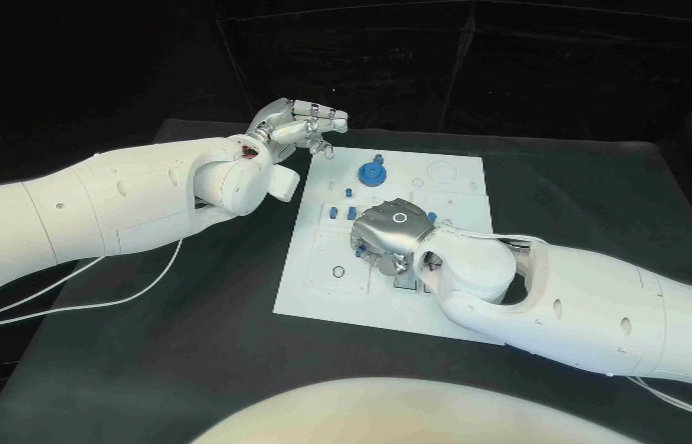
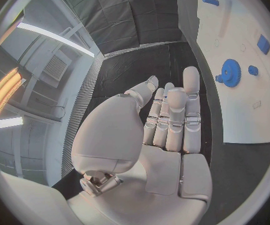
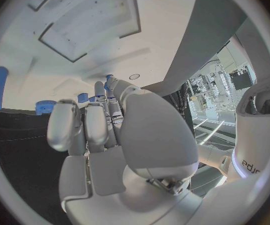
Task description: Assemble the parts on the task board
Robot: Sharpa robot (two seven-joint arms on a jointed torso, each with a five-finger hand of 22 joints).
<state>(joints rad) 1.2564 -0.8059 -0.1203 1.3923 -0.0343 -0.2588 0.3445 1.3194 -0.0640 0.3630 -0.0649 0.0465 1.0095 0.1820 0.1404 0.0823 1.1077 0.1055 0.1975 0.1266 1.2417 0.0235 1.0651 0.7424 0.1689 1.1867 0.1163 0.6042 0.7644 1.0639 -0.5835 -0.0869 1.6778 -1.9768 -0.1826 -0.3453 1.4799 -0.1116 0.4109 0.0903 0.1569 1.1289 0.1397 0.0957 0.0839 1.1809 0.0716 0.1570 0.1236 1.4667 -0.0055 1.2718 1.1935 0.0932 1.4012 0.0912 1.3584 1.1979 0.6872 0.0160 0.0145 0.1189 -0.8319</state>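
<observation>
My left hand (image 1: 296,124) hangs above the worktop (image 1: 188,304), just off the board's (image 1: 310,289) far left corner, fingers straight and together, holding nothing. My right hand (image 1: 392,236) lies palm down over the board's middle, fingers bent toward the surface; whether they grip a part I cannot tell. A blue gear (image 1: 374,174) stands at the board's far end, near its middle. Small blue pegs (image 1: 336,210) sit just left of my right hand.
</observation>
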